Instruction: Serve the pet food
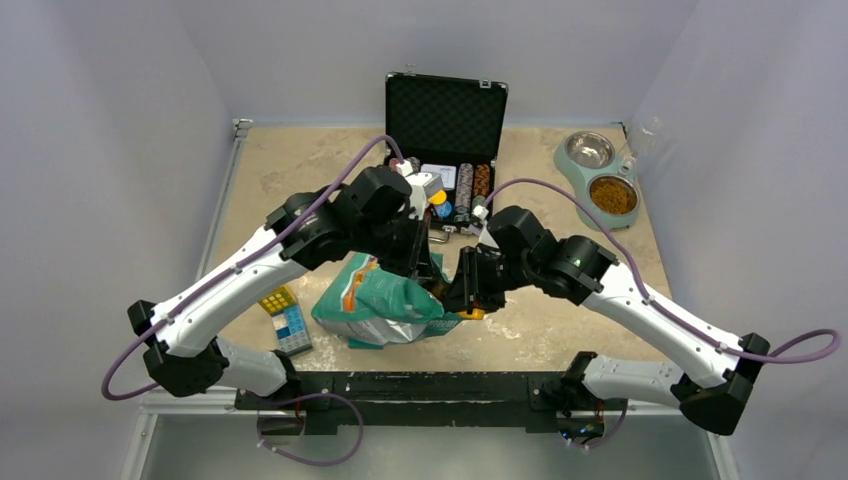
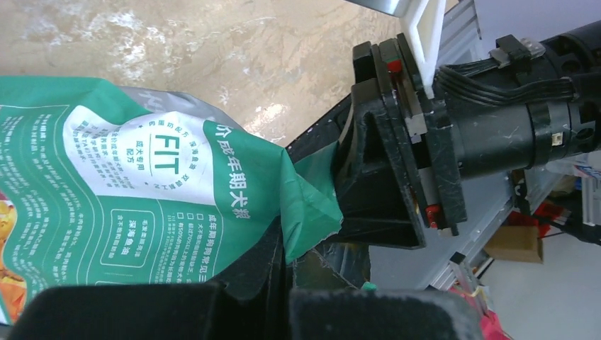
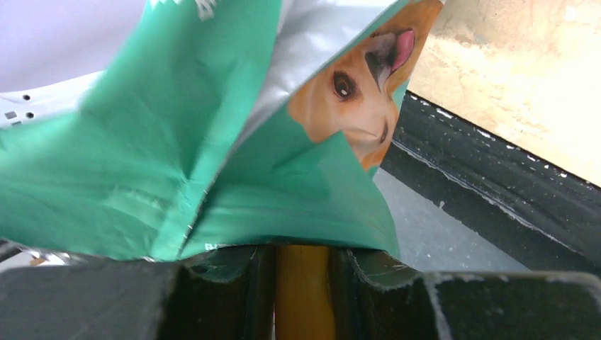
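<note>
A teal-green pet food bag [image 1: 385, 300] picturing a golden dog is held up above the table between both arms. My left gripper [image 1: 425, 268] is shut on a corner of the bag's top edge [image 2: 312, 205], its jaws [image 2: 287, 283] pinched together on the foil. My right gripper [image 1: 462, 295] is shut on a yellow-orange handle [image 3: 303, 297] whose far end is hidden under the bag [image 3: 212, 142]. Brown pet food [image 1: 612, 195] fills the near bowl of a pale green double feeder [image 1: 570, 170]. Its far steel bowl [image 1: 590, 150] looks empty.
An open black case [image 1: 445, 115] with poker chips stands at the back centre. A small colourful box [image 1: 285, 318] lies left of the bag. The black front rail [image 1: 420, 385] runs along the near table edge, close under the bag.
</note>
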You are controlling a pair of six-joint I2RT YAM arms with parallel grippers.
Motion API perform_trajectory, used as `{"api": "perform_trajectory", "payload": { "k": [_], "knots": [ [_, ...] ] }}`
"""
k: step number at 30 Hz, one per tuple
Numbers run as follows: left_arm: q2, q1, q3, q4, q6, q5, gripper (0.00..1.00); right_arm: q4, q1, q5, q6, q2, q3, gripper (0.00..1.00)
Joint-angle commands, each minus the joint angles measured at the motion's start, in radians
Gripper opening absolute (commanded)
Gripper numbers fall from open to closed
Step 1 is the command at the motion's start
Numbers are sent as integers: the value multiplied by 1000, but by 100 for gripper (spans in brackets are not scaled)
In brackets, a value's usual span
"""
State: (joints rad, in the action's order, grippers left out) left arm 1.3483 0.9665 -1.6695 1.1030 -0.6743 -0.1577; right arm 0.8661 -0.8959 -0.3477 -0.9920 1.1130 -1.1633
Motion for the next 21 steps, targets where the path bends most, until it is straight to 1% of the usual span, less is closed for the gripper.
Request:
{"api": "perform_trajectory", "payload": {
  "k": [1, 3, 6, 8, 11, 12, 13, 15, 17, 19, 21],
  "knots": [
    [14, -8, -55, -129, -47, -122, 0, 184, 48, 162, 50, 30, -15, 0],
    [29, -8, -58, -95, -28, -120, 0, 281, 48, 195, 85, 6, -39, 0],
    [34, -8, -49, -85, -6, -136, 0, 380, 46, 253, 121, -28, -43, 0],
    [35, -8, -47, -102, 5, -164, 0, 374, 45, 267, 139, -28, -6, 0],
    [29, -8, -36, -151, 4, -198, 0, 207, 24, 225, 153, 53, 33, 0],
    [29, -8, -31, -169, 0, -211, 0, 139, 10, 210, 160, 119, 23, 0],
    [30, -8, -26, -182, -7, -216, 0, 68, 1, 180, 171, 226, 3, 0],
    [38, -8, -19, -203, -21, -229, 0, -87, -13, 94, 205, 393, -62, 0],
    [52, -8, -23, -203, -31, -239, 0, -265, -19, -28, 217, 496, -108, 0],
    [64, -8, -46, -166, -21, -228, 0, -419, -12, -148, 205, 514, -98, 0],
    [60, -8, -75, -120, 5, -182, 0, -531, -1, -201, 187, 457, -38, 0]
  ]
}}
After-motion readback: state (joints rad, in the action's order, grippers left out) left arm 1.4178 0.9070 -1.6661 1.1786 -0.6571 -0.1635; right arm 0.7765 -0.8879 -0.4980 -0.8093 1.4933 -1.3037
